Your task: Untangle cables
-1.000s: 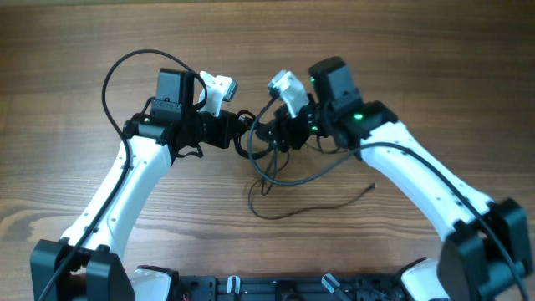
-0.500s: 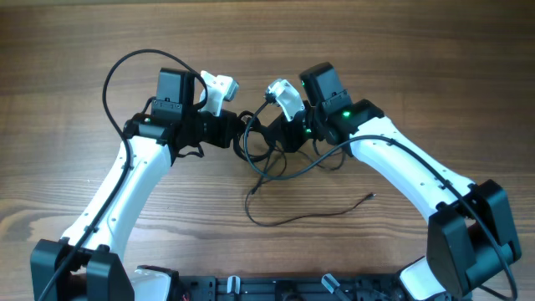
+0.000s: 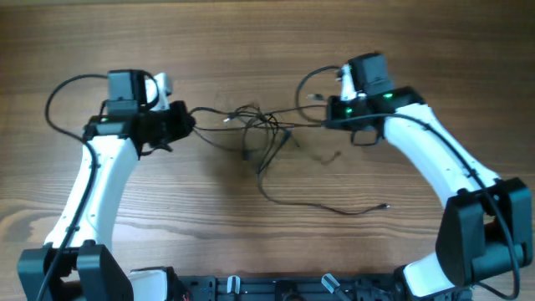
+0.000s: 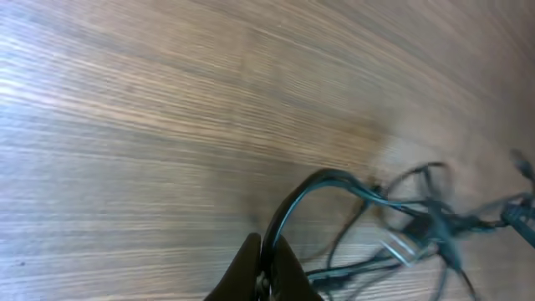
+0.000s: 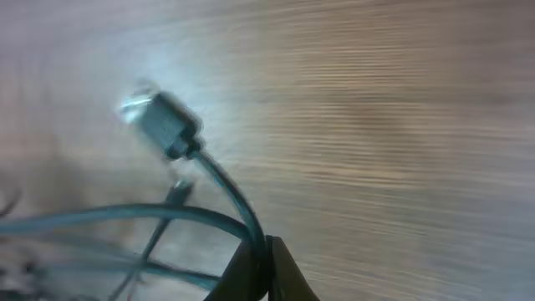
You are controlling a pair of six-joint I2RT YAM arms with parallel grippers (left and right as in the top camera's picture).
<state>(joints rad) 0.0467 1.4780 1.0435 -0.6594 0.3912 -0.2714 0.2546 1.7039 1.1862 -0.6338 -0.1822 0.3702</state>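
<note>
The cables point(image 3: 255, 127) are thin black cords in a loose knot at the table's middle, stretched between both arms. One strand trails to the front right and ends in a small plug point(image 3: 384, 206). My left gripper point(image 3: 182, 124) is left of the knot, shut on a cable. In the left wrist view the left gripper point(image 4: 264, 251) pinches a cord point(image 4: 308, 189) that arcs to the blurred knot point(image 4: 426, 219). My right gripper point(image 3: 328, 114) is right of the knot, shut on a cable. The right wrist view shows the right gripper point(image 5: 260, 249) clamping a cord that ends in a plug point(image 5: 163, 125).
The wooden table point(image 3: 267, 42) lies all around. Thicker black arm cables point(image 3: 311, 79) loop beside the left arm point(image 3: 58, 92) and above the right wrist. A dark rail point(image 3: 276, 286) runs along the front edge.
Both arms have pulled apart, left arm leftward and right arm rightward. The knot is now stretched out between them. The right gripper has shut on a cable.
</note>
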